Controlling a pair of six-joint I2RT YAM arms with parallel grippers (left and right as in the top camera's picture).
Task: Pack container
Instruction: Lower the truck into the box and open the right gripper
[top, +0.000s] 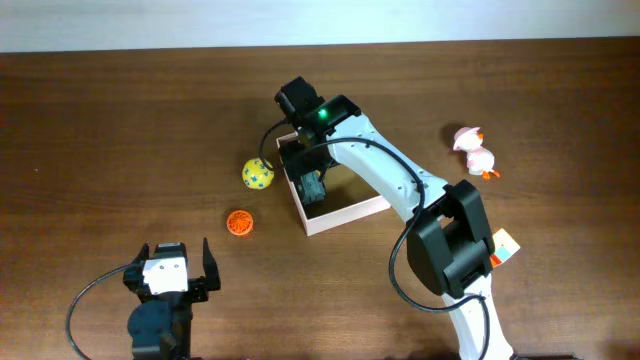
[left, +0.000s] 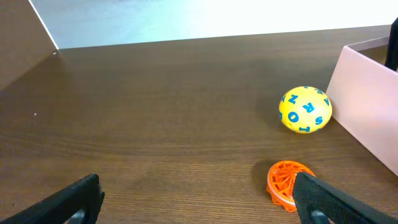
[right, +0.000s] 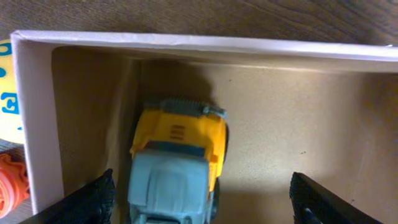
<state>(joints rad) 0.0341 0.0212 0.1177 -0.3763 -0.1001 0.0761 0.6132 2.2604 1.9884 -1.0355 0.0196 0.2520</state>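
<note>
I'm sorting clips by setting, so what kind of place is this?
Probably a robotics lab bench, not a home: a plain wood-grain table, robot arms working at it, and small toys like a yellow lettered ball staged beside a cardboard container.

My fingers (right: 93, 200) are black. The toy truck (right: 179, 149) is yellow with a grey-blue cab, the container (right: 186, 42) white-walled, tan inside, the ball (left: 305, 109) yellow with blue letters, the table (left: 155, 93) brown woodgrain.
</note>
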